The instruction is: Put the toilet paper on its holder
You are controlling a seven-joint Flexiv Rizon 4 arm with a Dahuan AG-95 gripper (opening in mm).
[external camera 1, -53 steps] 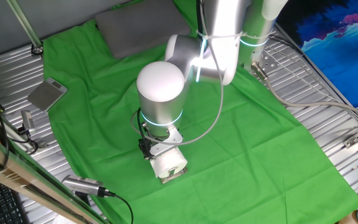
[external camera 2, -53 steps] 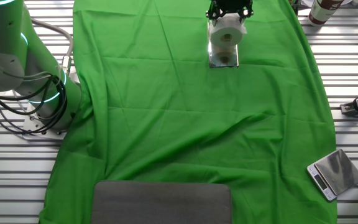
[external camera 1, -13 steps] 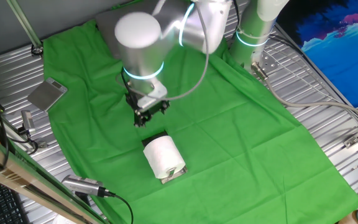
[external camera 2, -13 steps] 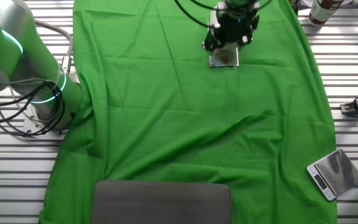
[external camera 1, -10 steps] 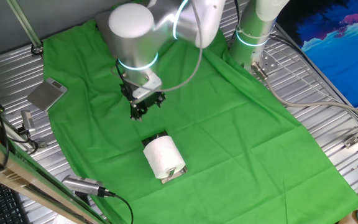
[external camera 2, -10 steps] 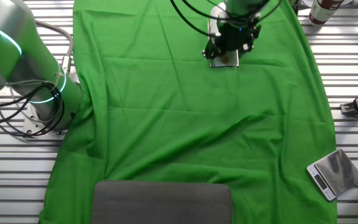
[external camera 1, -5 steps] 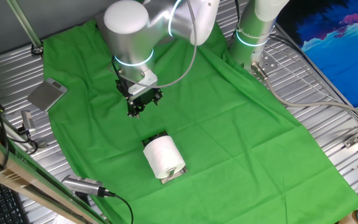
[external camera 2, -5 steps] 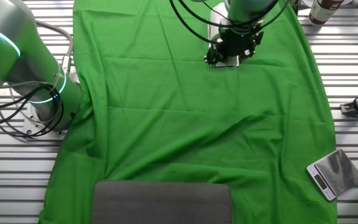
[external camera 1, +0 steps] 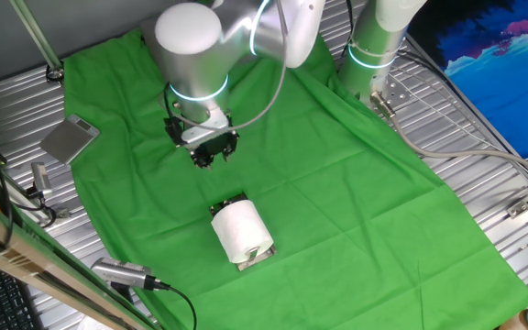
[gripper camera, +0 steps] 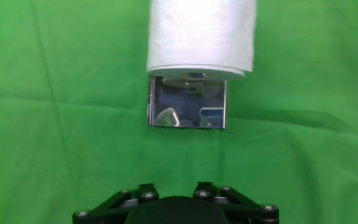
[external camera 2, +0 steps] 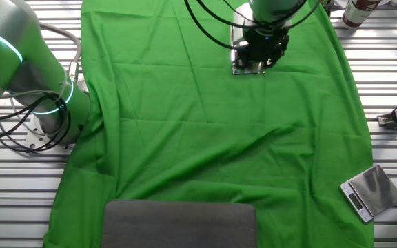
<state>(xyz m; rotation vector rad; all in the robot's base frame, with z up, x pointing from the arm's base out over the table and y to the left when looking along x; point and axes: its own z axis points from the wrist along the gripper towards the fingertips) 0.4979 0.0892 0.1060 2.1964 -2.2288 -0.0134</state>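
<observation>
The toilet paper [external camera 1: 239,229], a white roll, sits on the chrome holder [external camera 1: 258,258] on the green cloth. In the hand view the roll [gripper camera: 201,34] lies over the far end of the shiny holder plate [gripper camera: 187,111], whose near end is bare. My gripper [external camera 1: 213,158] hangs empty above the cloth, up and left of the roll, apart from it. It looks open in the hand view [gripper camera: 174,190]. In the other fixed view the gripper [external camera 2: 259,47] hides the roll; only the holder's edge [external camera 2: 240,68] shows.
A grey pad [external camera 1: 204,37] lies at the cloth's far edge, also seen in the other fixed view [external camera 2: 180,224]. A small metal scale [external camera 1: 70,139] sits partly on the cloth's edge. The arm's base [external camera 1: 374,55] stands at the back. A cabled tool [external camera 1: 122,273] lies off the cloth's left edge.
My gripper left the roll, rose and moved back up and left of it. The roll has stayed on the holder.
</observation>
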